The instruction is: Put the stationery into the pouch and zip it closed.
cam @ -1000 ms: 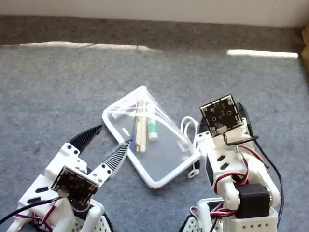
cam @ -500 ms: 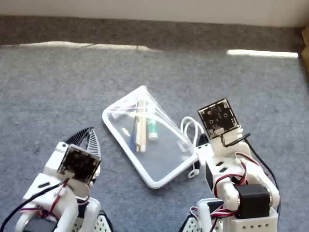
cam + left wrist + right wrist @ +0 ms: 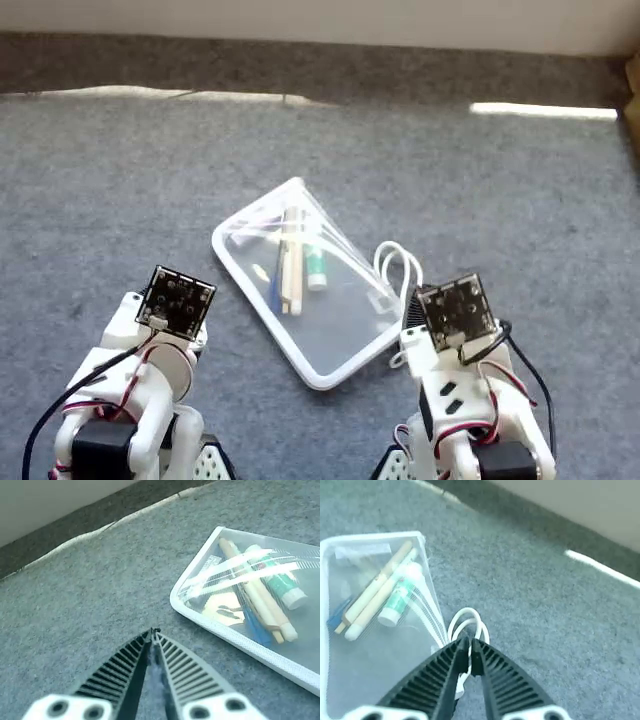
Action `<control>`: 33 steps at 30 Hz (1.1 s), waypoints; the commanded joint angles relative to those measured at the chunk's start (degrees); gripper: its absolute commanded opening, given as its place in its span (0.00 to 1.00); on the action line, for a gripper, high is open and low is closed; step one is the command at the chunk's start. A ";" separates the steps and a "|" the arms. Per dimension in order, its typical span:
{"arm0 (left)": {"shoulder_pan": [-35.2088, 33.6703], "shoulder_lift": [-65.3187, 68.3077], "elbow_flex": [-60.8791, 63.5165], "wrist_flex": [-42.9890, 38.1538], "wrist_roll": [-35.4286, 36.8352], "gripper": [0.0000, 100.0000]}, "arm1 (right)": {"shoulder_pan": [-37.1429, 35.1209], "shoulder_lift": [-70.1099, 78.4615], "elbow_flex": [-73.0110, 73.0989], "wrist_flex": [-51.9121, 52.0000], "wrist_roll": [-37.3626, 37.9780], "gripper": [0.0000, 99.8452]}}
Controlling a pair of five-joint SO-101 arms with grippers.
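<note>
All the stationery looks to be inside the clear zip pouch, which lies flat and slantwise on the grey desk between the two arms. Whether the zip is run fully home I cannot tell.

The left end effector is pinched shut on nothing and hangs over bare desk just beside the pouch's near corner. The right end effector is also closed down to a sliver. Its tips sit right at the white cord loop off the pouch's corner, with no clear hold on it.

The step in hand is probably finishing or checking the closure. To do it well, the right end effector should open a little, straddle the cord near its root rather than its floppy outer bend, and pull level along the zip line. The left should press down on the opposite corner so the light pouch doesn't skate or buckle.

The pouch is thin, glossy, see-through plastic with a stiffer white woven edging and rounded corners, and it creases into bright ridges. Inside are two pale, slim wooden pencils, a blue pen and a short round tube with a green label and white cap. The desk covering is a nubby, felt-like fabric, likely with some grip.
</note>
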 commanded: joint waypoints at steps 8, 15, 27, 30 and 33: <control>-1.01 -0.40 11.91 -8.00 0.70 0.01 | -0.13 -1.80 17.27 -7.78 -0.79 0.01; -1.01 -0.40 20.09 -12.48 0.70 0.01 | -0.13 -1.63 28.18 -12.79 -2.29 0.01; -0.75 -0.31 28.53 -18.99 0.53 0.01 | 0.92 -1.36 39.69 -17.98 -17.23 0.01; -0.75 -0.31 28.53 -19.08 0.44 0.01 | 0.84 -1.36 39.69 -11.03 -17.23 0.01; -0.75 -0.31 28.53 -19.08 0.44 0.01 | 0.84 -1.36 39.69 -6.11 -17.23 0.01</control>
